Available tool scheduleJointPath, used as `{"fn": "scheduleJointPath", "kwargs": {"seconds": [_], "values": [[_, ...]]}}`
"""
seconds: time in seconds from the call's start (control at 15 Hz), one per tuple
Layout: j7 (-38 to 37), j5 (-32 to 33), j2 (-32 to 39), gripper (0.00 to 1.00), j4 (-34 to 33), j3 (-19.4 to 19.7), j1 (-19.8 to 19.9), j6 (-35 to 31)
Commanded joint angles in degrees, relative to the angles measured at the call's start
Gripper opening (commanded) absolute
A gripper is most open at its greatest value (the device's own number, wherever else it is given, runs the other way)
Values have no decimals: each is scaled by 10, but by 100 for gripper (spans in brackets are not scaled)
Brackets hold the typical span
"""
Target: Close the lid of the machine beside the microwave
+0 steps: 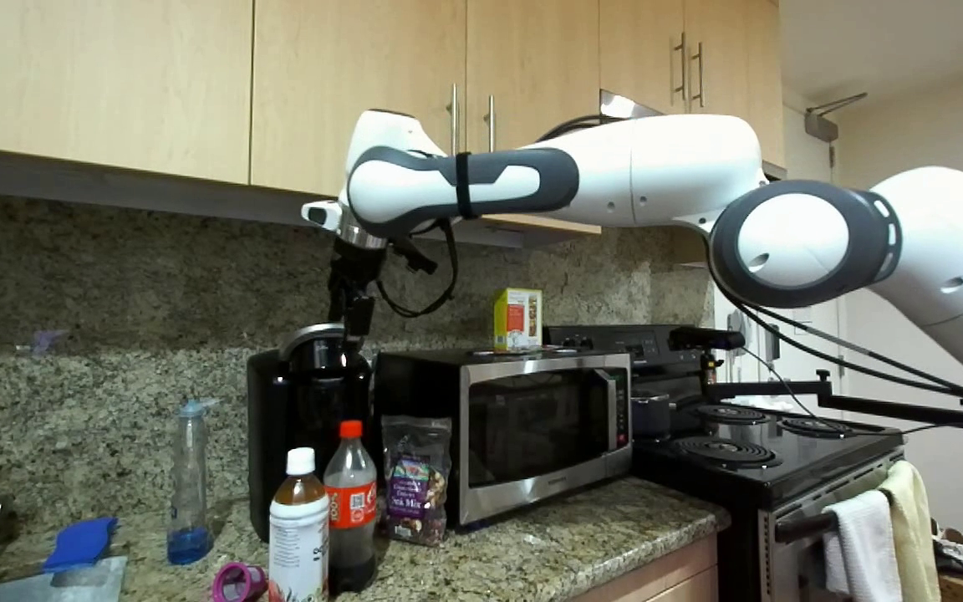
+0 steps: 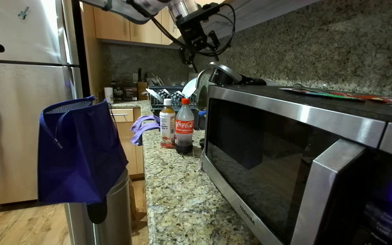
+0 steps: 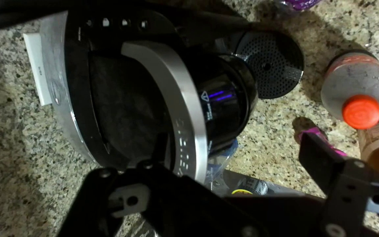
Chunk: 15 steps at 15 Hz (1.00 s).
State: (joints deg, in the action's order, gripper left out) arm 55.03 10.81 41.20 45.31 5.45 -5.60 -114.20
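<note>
The machine is the tall black coffee maker [image 1: 323, 389] on the counter beside the silver microwave [image 1: 540, 418]. Its body also shows in the wrist view [image 3: 224, 98]. The lid [image 1: 314, 334], black with a silver curved rim, is at its top. In an exterior view the lid [image 2: 226, 72] looks tilted, its front rim raised above the microwave top. My gripper [image 1: 354, 324] points down over the coffee maker's top. In the wrist view my gripper [image 3: 239, 154] is open and empty. One finger overlaps the lid's silver rim [image 3: 189, 108]; contact cannot be told. The other finger is over the counter.
A red-capped cola bottle [image 1: 351, 510] and a white-capped bottle [image 1: 299, 518] stand in front of the coffee maker. A snack bag [image 1: 417, 493] leans near the microwave. A blue-bottomed bottle [image 1: 189, 485] stands at the side. Wooden cabinets [image 1: 356, 92] hang above. A yellow box [image 1: 519, 318] is on the microwave.
</note>
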Motion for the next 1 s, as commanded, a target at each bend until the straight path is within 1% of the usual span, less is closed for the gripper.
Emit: {"fn": "scheduleJointPath", "kwargs": {"seconds": [0.0,0.13,0.33,0.47,0.53,0.73,0.93], "values": [[-2,10,41,100,-58,12,-2,31],[-11,4,47,100,-66,14,-3,65],[-7,-7,53,100,-81,7,-1,111],[0,-24,56,100,-89,-4,4,142],[-2,-29,35,100,-59,-8,0,151],[30,-60,35,100,-62,-32,8,209],[56,-92,44,100,-80,-52,19,282]]}}
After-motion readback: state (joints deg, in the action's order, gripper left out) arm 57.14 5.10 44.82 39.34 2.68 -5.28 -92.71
